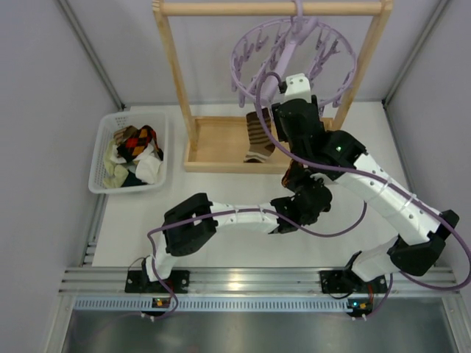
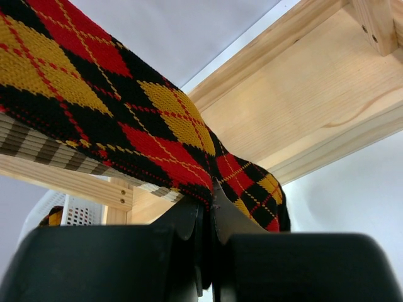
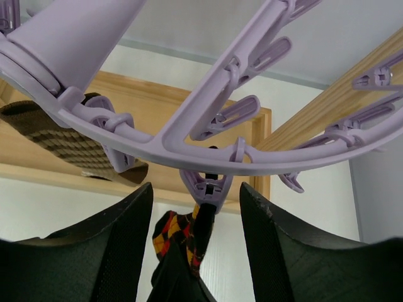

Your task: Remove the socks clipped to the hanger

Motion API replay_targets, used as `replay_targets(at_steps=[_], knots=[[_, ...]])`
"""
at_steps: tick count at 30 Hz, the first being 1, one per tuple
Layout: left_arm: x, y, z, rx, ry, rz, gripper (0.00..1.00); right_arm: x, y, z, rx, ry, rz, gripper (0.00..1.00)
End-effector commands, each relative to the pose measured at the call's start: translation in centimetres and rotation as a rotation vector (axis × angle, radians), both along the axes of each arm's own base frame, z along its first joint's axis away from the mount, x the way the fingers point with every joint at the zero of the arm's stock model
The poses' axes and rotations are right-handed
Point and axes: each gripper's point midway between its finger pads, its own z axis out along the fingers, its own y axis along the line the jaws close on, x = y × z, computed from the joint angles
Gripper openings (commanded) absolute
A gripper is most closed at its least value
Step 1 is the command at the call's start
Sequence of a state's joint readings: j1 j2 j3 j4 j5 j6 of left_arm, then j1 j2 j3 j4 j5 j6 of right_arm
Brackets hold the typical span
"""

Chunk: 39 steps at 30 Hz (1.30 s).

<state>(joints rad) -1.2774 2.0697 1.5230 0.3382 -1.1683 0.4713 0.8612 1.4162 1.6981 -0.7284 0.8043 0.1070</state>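
The lavender hanger [image 1: 294, 55] hangs by its hook from the wooden rack's top bar. In the right wrist view my right gripper [image 3: 196, 201] is open, one finger on each side of a lavender clip [image 3: 211, 187] on the hanger's ring [image 3: 189, 148]. That clip holds a black, red and yellow argyle sock [image 3: 179, 236]. My left gripper [image 2: 208, 198] is shut on the lower part of this argyle sock [image 2: 151, 119], below the hanger. A brown striped sock [image 1: 259, 136] hangs from another clip and also shows in the right wrist view [image 3: 60, 135]. From above, my right gripper [image 1: 288, 84] sits under the ring.
The light wooden rack [image 1: 176, 66] has a tray base [image 1: 217, 140] at the table's back. A white basket [image 1: 103, 158] at the left holds several socks and cloth pieces. The right arm [image 1: 368, 184] crosses above the left arm's wrist [image 1: 302, 202].
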Motion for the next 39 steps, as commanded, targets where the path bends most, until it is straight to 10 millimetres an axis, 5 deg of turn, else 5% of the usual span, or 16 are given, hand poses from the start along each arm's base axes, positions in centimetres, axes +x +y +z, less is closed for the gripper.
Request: replay_targets(at_steps=[1,18,24,29,39], knots=[[-0.2,-0.4,2.1,-0.06,-0.022,0.006,0.0,1.4,0.3,1.8,0.024,-0.056,-0.031,0.55],[-1.2,-0.3,3.1,-0.087,-0.024,-0.013,0.0,2.8,-0.8,2.2,0.012,-0.136,-0.128,0.46],[-1.2,-0.4,2.8,-0.092,-0.02,-0.02,0.0,2.9,-0.7,2.2,0.013,-0.138,-0.125,0.21],[-1.2,-0.5,2.3,-0.083,-0.017,-0.018,0.0,2.6,-0.6,2.2,0.033,-0.135,-0.104,0.14],[-2.0,2.5,1.8,-0.18,0.051,-0.045,0.0,2.5,-1.1,2.4,0.064,-0.136,-0.095,0.15]])
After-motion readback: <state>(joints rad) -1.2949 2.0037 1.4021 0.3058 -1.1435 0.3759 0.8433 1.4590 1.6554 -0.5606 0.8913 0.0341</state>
